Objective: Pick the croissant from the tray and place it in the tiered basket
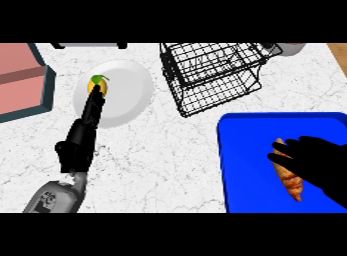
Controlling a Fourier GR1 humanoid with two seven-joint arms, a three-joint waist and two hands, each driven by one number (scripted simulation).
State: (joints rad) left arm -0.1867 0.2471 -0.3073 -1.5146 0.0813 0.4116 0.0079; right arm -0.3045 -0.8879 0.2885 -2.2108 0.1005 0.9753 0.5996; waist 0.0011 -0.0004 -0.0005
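My right hand over croissant, fingers reaching over it, on blue tray, wire basket beyond, my left hand straight-fingered over plate.

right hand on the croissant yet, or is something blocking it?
Likely yes. The right robot hand is already over the croissant on the blue tray, fingers at its upper end; nothing lies between them. Whether they have closed is unclear.

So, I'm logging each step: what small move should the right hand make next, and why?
Probably curl the right hand round the croissant and lift: the croissant lies on the blue tray, the hand over it, the tiered basket empty.
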